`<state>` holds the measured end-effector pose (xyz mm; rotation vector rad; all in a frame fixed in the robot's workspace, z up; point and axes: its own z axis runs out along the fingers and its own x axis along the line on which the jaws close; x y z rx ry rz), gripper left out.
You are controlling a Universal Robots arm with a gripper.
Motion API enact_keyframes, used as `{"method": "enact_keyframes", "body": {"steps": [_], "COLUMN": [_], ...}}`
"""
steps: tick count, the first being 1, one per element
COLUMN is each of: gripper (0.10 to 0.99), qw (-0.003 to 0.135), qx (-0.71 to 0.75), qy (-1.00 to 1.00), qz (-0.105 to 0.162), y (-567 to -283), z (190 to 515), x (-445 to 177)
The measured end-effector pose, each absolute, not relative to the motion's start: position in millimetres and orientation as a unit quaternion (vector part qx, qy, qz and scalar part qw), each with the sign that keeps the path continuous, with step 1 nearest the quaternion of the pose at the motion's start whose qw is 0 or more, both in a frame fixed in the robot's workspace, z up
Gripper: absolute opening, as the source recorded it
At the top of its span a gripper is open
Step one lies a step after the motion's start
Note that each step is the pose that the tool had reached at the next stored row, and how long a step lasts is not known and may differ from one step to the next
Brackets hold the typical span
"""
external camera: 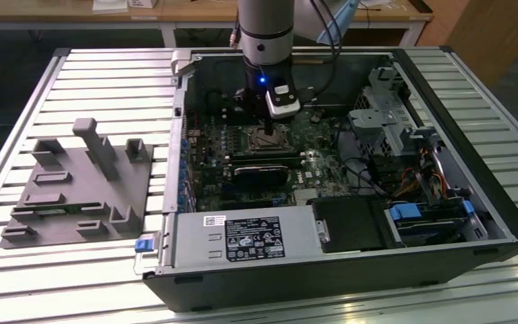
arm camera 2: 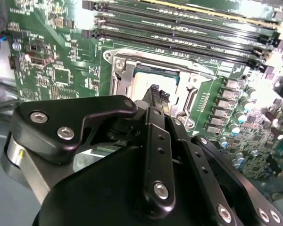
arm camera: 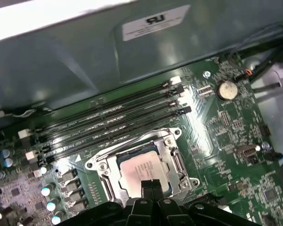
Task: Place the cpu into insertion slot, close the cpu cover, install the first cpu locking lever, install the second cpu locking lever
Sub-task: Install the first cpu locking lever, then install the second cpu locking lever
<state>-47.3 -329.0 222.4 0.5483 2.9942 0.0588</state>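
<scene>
cpu [arm camera: 142, 170] sits flat in the insertion slot [arm camera: 175, 162] on the green board, pincer [arm camera: 151, 187] directly above its near edge, fingers pinched together and apparently holding nothing, cpu cover looks closed around it.

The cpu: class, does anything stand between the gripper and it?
Nothing visible does. The cpu lies in the insertion slot, framed by the cpu cover, and the gripper hangs just over its edge, fingertips together.
</scene>
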Motion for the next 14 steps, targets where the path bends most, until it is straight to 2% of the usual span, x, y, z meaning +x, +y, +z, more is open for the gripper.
{"method": "enact_keyframes", "body": {"steps": [14], "gripper": [0.106], "qw": [0.048], "qx": [0.165], "qy": [0.985], "qz": [0.020], "y": [-329.0], "z": [222.0], "x": [-47.0]}}
